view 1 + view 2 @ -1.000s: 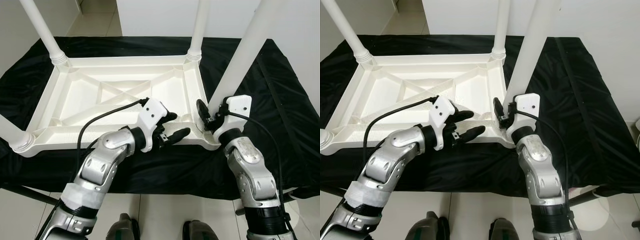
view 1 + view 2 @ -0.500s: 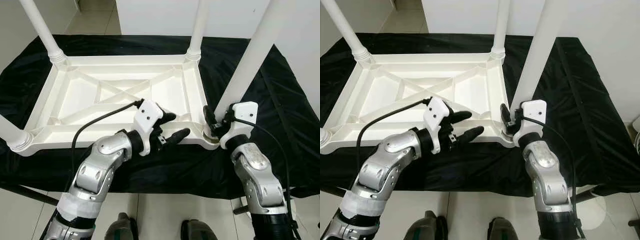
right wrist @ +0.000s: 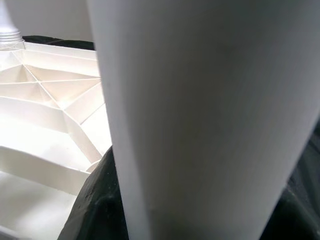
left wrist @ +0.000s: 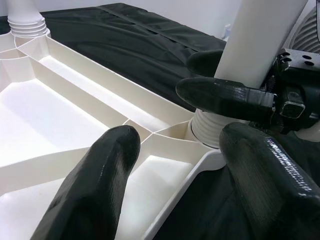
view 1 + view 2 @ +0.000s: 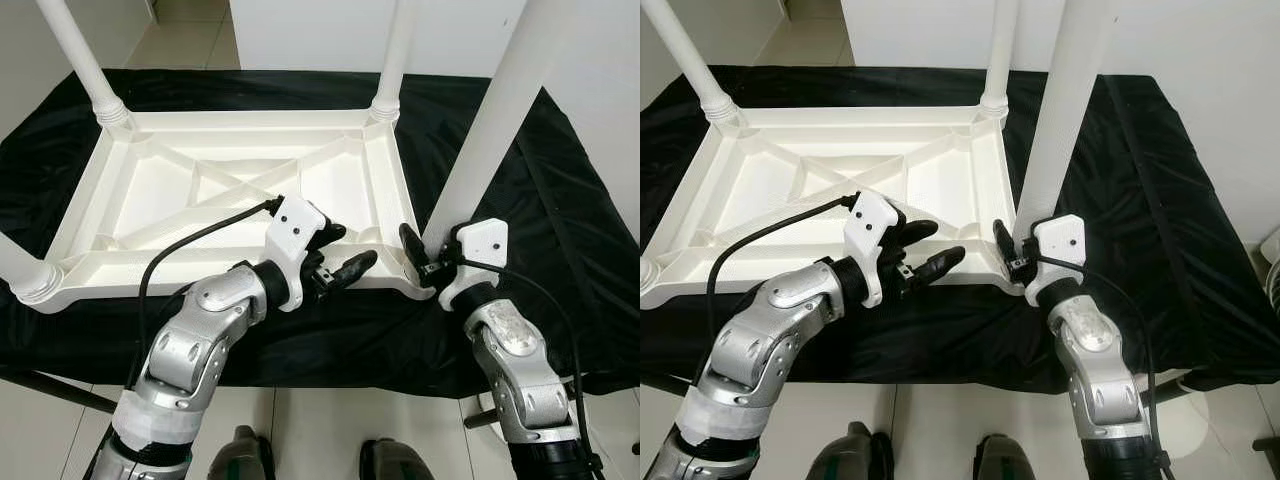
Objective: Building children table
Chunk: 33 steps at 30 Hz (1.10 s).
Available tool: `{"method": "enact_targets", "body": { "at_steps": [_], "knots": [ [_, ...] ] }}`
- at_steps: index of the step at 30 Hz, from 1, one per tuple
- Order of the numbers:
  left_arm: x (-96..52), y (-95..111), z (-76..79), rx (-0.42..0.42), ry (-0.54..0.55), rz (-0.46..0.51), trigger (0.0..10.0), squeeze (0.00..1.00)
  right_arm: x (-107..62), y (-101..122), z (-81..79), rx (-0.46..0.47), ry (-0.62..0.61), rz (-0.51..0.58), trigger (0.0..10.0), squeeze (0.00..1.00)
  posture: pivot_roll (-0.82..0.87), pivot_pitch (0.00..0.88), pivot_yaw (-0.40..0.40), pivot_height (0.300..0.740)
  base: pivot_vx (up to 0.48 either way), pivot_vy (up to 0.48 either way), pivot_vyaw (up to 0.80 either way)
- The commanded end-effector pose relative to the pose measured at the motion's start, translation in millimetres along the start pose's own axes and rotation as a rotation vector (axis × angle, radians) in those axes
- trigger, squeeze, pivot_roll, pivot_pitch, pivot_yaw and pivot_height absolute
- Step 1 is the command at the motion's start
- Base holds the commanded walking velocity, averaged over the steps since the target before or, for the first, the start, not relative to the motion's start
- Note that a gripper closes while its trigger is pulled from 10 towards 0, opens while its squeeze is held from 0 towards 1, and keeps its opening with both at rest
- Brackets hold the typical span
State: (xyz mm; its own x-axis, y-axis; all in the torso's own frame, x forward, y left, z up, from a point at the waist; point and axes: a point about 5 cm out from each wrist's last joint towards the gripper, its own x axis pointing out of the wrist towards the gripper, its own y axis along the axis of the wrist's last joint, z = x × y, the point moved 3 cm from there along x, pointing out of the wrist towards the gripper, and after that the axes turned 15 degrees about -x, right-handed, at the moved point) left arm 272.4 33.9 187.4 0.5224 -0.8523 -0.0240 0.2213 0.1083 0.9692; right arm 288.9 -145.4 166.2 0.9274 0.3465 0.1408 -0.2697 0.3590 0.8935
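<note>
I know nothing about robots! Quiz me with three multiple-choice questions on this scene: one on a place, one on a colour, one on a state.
1. Where does the right pincer sit?
A. at the base of the near-right leg
B. on the floor
C. at the far-left leg

2. What colour is the cloth under the tabletop?
A. red
B. black
C. yellow

3. How does the left pincer stand?
A. open, holding nothing
C. shut on a cup
B. shut on a leg

A: its fingers flank the near-right leg.
B: dark fabric shows all around.
A: fingers spread over the tabletop's near edge.

One upturned tabletop (image 5: pixel 230 190), four legs (image 5: pixel 497 110), one black cloth (image 5: pixel 570 230).
</note>
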Motion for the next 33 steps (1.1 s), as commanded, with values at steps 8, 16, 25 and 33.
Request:
{"method": "enact_targets", "body": {
  "at_steps": [8, 16, 25, 33],
  "knots": [
    [-3.5, 0, -1.2, -0.007, 0.027, -0.016, 10.0, 0.00, -8.5, -27, -15.2, -0.060, 0.100, -0.065, 10.0, 0.00, -0.08, 0.097, 0.043, 0.740, 0.000, 0.000, 0.00],
    [-4.6, 3, 0.9, -0.006, 0.029, -0.021, 10.0, 0.00, -8.3, -27, -22.2, -0.053, 0.144, -0.014, 10.0, 0.00, -0.07, 0.098, 0.047, 0.740, 0.000, 0.000, 0.00],
    [-4.4, 7, 1.5, -0.001, 0.031, -0.018, 10.0, 0.00, -1.1, -40, -13.8, 0.181, 0.093, -0.062, 10.0, 0.00, -0.06, 0.100, 0.045, 0.740, 0.000, 0.000, 0.00],
    [-5.3, 8, 2.7, -0.003, 0.034, -0.020, 10.0, 0.00, -1.7, -43, -14.3, 0.207, 0.084, -0.061, 10.0, 0.00, -0.06, 0.099, 0.040, 0.740, 0.000, 0.000, 0.00]
  ]
}}
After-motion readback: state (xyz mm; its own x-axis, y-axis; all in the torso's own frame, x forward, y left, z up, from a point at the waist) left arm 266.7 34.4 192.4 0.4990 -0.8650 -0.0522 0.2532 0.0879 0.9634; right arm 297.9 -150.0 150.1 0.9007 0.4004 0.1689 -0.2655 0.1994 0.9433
